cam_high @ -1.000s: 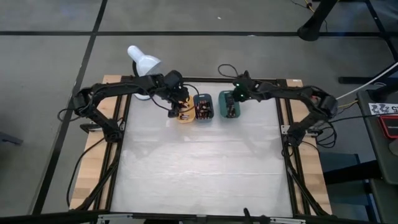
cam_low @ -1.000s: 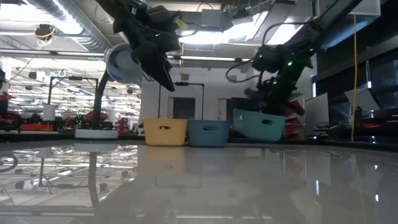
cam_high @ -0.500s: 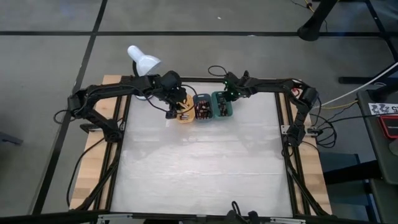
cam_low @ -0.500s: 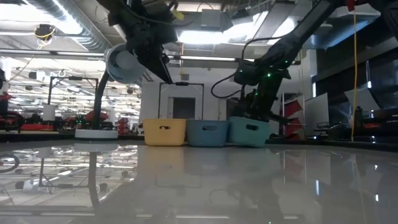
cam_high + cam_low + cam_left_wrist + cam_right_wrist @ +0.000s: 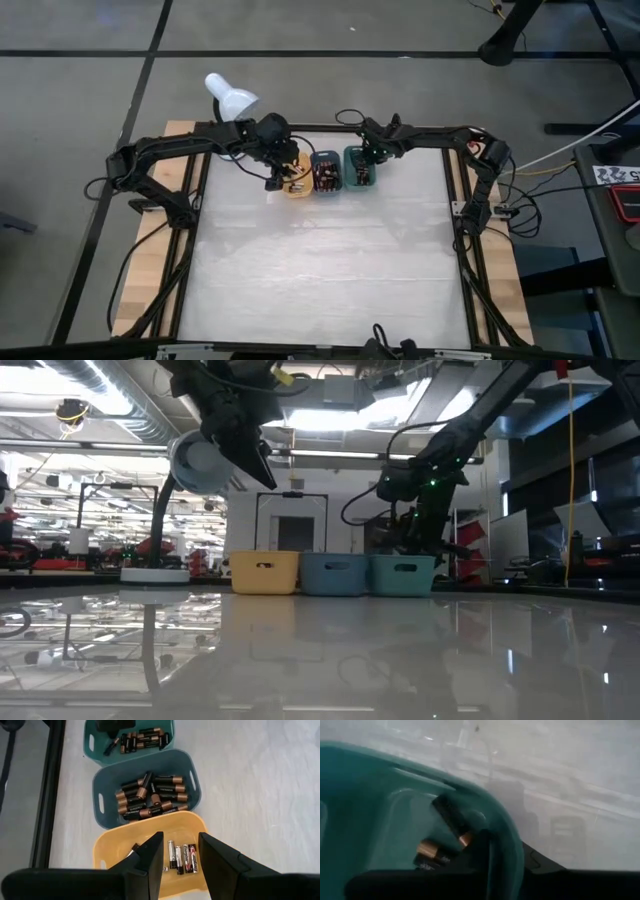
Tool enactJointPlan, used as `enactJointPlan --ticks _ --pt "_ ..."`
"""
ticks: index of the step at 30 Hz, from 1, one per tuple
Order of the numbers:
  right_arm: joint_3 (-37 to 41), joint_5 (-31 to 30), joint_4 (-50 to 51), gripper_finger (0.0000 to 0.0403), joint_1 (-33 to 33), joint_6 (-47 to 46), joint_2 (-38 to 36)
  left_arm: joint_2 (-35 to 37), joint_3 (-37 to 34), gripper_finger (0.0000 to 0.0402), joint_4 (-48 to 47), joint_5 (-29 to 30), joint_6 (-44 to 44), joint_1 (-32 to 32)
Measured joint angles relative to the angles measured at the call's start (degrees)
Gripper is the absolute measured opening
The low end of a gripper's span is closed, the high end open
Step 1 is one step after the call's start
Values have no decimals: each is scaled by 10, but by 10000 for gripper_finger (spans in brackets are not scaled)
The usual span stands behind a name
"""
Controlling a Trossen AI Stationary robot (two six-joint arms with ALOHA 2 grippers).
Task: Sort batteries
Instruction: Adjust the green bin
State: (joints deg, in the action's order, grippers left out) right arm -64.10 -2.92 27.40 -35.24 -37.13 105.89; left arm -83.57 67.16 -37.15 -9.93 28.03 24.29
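Note:
Three small trays stand in a row at the table's far edge: orange (image 5: 295,184), blue (image 5: 326,172) and green (image 5: 360,168), each holding batteries (image 5: 150,795). The orange tray (image 5: 100,845) has a few batteries (image 5: 182,857), and the green one holds dark copper-tipped batteries (image 5: 445,817). My left gripper (image 5: 180,837) hovers open above the orange tray with nothing between its fingers. My right gripper (image 5: 370,152) is at the green tray's far right corner, opening to let go of its wall. My right gripper has the green tray's rim (image 5: 512,847) near its far right corner between its two fingers. One finger (image 5: 480,852) is inside the tray and the other outside. The fingers come steeply from above. The tray stands flat on the table, against the blue tray.
A white desk lamp (image 5: 230,98) stands at the far left behind the trays, its head (image 5: 195,460) close to my left arm. The wide pale table top (image 5: 320,270) lies in front of the trays, bounded by a black frame.
My right gripper has carried the green tray, lifted and tilted, toward the table's left and down. The tray now stands level on the table against the blue tray. My left gripper has risen a little above the orange tray.

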Motion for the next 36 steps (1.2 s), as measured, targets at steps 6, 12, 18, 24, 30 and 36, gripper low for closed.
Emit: enactJointPlan --ticks 6,12,18,24,30,36 --pt "0 16 -6 96 0 0 -1 0 0 114 0 0 -1 0" --pt "-1 66 -29 146 0 7 -1 0 0 114 0 0 -2 0" --pt "-1 91 -40 171 0 16 -2 0 0 114 0 0 -2 0" --pt "-1 86 -37 174 0 16 -2 0 0 114 0 0 -2 0" --pt "-1 77 -32 174 0 19 -27 0 0 114 -4 0 -2 0" --pt "-1 72 -12 175 0 33 -69 0 0 114 -4 0 -2 0"
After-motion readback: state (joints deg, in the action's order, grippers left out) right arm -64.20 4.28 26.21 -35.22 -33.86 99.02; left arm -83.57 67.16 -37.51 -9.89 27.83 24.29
